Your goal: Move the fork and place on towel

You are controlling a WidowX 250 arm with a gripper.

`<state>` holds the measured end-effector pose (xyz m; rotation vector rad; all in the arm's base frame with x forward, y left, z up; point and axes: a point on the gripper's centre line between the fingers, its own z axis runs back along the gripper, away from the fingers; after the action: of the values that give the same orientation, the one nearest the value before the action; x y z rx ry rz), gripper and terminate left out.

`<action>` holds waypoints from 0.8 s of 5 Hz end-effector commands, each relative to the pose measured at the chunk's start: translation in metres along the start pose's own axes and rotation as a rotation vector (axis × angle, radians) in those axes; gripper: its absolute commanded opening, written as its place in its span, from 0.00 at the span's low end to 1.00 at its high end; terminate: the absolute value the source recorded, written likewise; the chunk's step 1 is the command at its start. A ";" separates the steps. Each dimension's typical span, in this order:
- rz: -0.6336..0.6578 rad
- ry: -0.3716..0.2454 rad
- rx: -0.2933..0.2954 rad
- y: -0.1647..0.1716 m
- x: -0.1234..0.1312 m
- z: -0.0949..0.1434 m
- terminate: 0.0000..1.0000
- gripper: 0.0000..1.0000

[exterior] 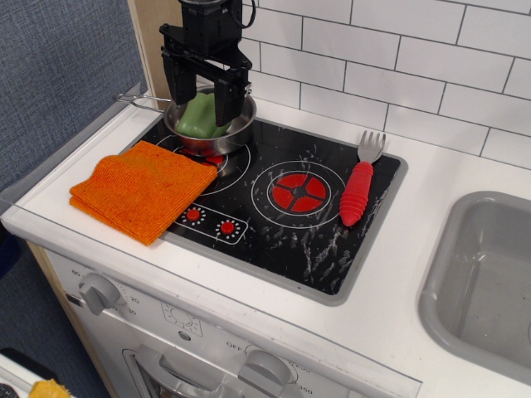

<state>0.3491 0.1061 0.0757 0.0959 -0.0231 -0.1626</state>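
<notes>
Fork [358,184] lying flat at the right edge of the black stovetop [290,232], red ribbed handle pointing toward the near side, grey tines toward the white tiled wall [398,58] and reaching onto the pale counter [415,274] just past the stovetop's rim. Just beside the right-hand red burner [299,191], untouched by anything. Well apart from it, across the stovetop to the left: orange towel [141,189], folded, roughly square, ribbed knit, resting partly on the counter and partly over the stovetop's left edge, its right corner covering part of the left burner and near the two small red knobs [209,220] printed on the panel. Behind the towel, a small steel pot [209,124] sitting on the left burner, thin handle sticking out to the left, a green object [202,116] inside. Directly above the pot, black gripper [199,89], fingers spread apart, tips dipping to about the pot's rim on either side of the green object; contact with it not discernible. At far right, a grey sink [481,282] set into the counter. Below the front edge, grey oven dials [100,292] on the white cabinet face.
</notes>
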 end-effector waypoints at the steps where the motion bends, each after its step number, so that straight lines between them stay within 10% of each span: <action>1: 0.000 0.000 0.000 0.000 0.000 0.000 0.00 1.00; 4: -0.115 -0.151 -0.048 -0.132 0.028 0.011 0.00 1.00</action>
<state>0.3533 -0.0294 0.0562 0.0324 -0.1175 -0.2742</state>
